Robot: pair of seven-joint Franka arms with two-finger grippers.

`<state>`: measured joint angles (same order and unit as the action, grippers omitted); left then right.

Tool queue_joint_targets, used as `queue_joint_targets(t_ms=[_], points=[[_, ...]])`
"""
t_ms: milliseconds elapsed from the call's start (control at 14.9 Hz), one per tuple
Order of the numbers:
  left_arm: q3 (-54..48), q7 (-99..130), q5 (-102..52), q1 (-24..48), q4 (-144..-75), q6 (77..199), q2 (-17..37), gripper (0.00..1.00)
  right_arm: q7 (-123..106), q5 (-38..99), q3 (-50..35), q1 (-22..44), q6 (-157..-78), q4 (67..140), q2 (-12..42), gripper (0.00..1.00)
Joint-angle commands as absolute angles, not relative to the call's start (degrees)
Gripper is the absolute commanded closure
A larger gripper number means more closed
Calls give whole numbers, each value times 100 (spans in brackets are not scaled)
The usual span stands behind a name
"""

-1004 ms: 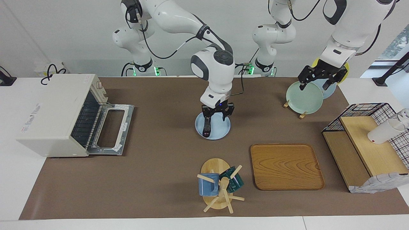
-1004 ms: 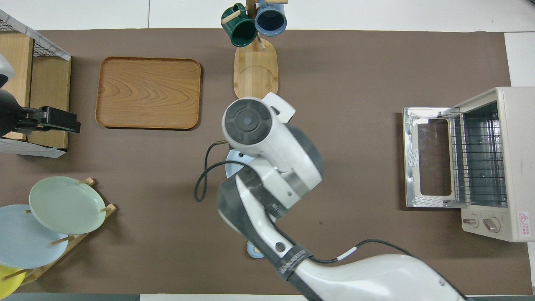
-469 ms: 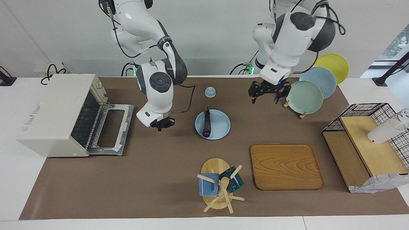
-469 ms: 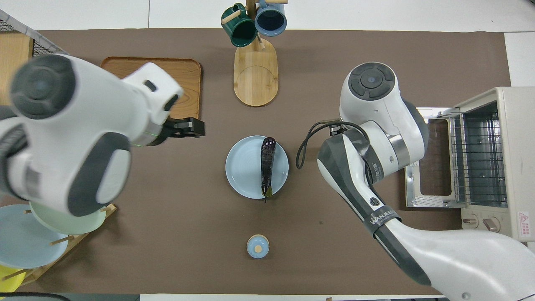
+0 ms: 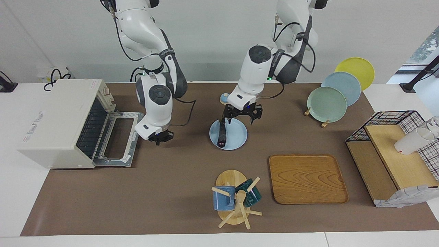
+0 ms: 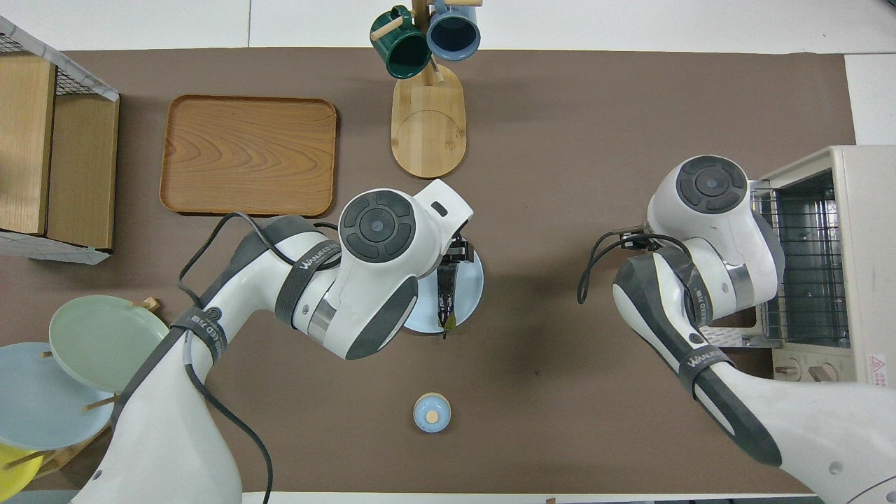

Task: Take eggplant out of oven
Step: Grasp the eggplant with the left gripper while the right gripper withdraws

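The dark eggplant (image 5: 221,136) (image 6: 446,294) lies on a light blue plate (image 5: 237,138) (image 6: 474,274) in the middle of the table, outside the oven. The off-white oven (image 5: 51,120) (image 6: 864,210) stands at the right arm's end of the table with its door (image 5: 118,139) dropped open and its wire shelf bare. My left gripper (image 5: 240,118) hangs open just over the plate, one finger above the eggplant's end away from the robots; I cannot tell if it touches. My right gripper (image 5: 160,138) is shut on nothing, low over the mat beside the oven door's edge.
A mug tree (image 5: 235,200) and a wooden tray (image 5: 307,178) sit farther from the robots than the plate. A rack of plates (image 5: 327,103) and a wire shelf (image 5: 394,151) stand at the left arm's end. A small blue knob-topped lid (image 6: 432,413) lies nearer to the robots.
The right gripper let go of the eggplant on the plate, shut, and moved over to the oven door. The left arm swung from the plate rack to over the plate.
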<state>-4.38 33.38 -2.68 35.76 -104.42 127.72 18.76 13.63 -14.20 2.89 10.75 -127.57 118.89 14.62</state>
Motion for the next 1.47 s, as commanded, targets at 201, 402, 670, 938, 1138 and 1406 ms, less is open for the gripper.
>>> queue_joint_targets(t_ms=[201,402,670,938,1138,1406], points=[[-334,3287,-334,3841,-10547,13227,2083,0,1248,-1713,202,879,-13017,12322,1213,100],[-325,3270,-334,3928,-10599,13271,2127,0,1239,-1740,202,800,-12955,12322,1187,100],[-325,3252,-325,3955,-10898,13746,2171,0,1082,-2038,202,809,-12903,12322,1187,100],[-325,3252,-325,3946,-10907,13764,2171,10,608,-2223,202,800,-12605,12095,1169,100],[-325,3243,-325,3929,-10907,13755,2171,44,37,-2224,193,625,-12034,11717,924,100],[-325,3225,-325,3885,-10890,13702,2162,90,-412,-2162,193,300,-11725,11689,484,100]])
